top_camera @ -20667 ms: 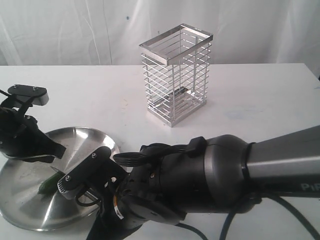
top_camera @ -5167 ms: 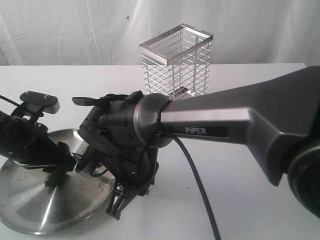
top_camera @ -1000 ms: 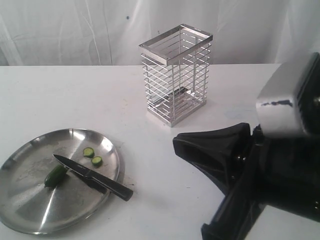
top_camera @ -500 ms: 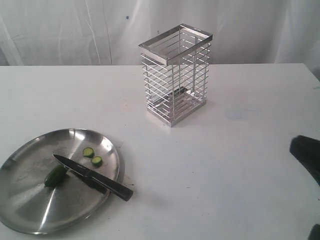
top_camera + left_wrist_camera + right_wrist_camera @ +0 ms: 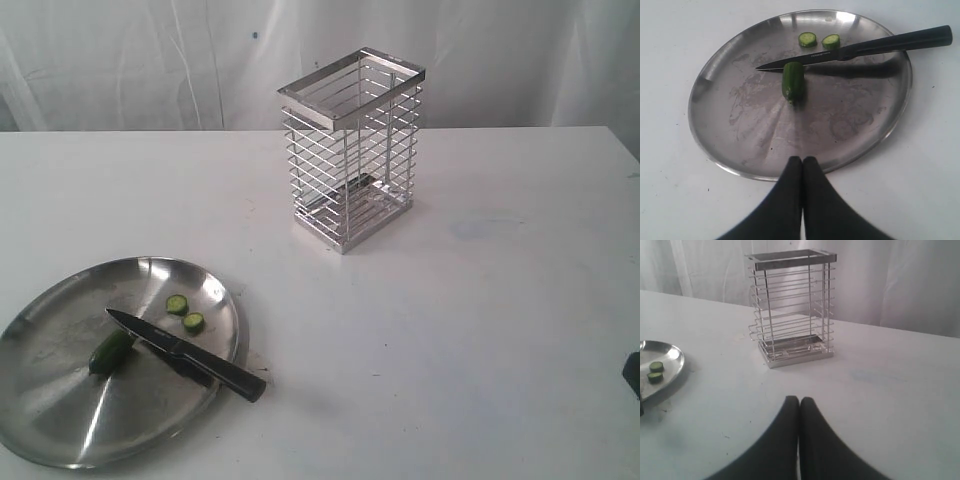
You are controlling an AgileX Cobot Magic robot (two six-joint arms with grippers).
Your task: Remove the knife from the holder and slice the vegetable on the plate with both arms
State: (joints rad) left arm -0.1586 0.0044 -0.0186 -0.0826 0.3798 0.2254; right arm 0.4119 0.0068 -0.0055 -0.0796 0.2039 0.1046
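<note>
So from my seat, going left to right on the white table [image 5: 480,330]: the big round brushed-silver plate [image 5: 60,425] sits at the near left corner, with the stubby dark green vegetable piece [image 5: 110,351] lying on it and two small round slices [image 5: 185,313] parked just beyond. The little all-black paring knife [image 5: 185,353] is laid flat across the plate, tip right by the vegetable's end, handle poking out over the rim onto the table. Looks to me like it's been set down there on purpose, so nothing rolls and the blade stays off the table.

Middle-back is the tall silver wire cage holder [image 5: 351,150], upright and empty, well apart from the plate.

Both arms are off the work. Left gripper [image 5: 802,165] hangs just short of the plate's rim, jaws pressed together, holding nothing. Right gripper [image 5: 799,405] faces the holder from a way off, jaws likewise together and empty.

My read: slicing is basically done.
</note>
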